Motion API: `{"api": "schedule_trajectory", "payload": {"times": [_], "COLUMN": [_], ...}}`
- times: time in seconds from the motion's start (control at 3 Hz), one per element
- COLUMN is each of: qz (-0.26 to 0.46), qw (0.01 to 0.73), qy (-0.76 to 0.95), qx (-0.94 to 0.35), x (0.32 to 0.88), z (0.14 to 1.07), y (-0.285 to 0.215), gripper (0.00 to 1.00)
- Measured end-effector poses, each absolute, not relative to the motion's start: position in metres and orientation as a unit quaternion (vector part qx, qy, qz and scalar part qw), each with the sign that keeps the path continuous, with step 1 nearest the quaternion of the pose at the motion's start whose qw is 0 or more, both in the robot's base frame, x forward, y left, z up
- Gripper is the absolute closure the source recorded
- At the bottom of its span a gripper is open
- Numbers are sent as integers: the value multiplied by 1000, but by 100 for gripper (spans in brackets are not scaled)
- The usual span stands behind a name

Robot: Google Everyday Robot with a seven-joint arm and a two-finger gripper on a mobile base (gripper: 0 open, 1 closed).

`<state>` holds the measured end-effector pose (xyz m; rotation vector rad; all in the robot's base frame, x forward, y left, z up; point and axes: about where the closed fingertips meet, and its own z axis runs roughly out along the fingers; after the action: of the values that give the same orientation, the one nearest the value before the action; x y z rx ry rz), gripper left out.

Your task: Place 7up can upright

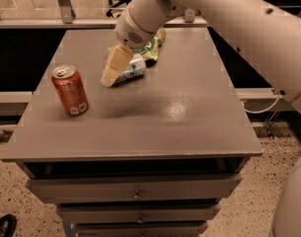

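The 7up can (131,69), silvery-white with green markings, lies on its side on the grey table (189,122), near the middle of the back half. My gripper (112,69) hangs over the can's left end, its tan fingers (115,65) pointing down-left and covering part of the can. The white arm reaches in from the upper right.
An orange-red soda can (70,90) stands upright at the table's left side. A green crinkled snack bag (152,44) lies just behind the 7up can, partly hidden by the arm. Drawers are below the table front. A shoe (3,227) shows at the bottom left.
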<state>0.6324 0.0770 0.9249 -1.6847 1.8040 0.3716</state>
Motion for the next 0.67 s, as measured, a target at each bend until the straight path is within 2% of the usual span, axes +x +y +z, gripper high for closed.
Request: {"api": "schedule_trajectory", "payload": {"times": [0.33, 0.67], "qz": [132, 109], "qw": [295, 278], "qy": [697, 706], "qx": [-640, -642], "x": [651, 668], "z": [898, 881], "y": [101, 102], "gripper": [0, 0]}}
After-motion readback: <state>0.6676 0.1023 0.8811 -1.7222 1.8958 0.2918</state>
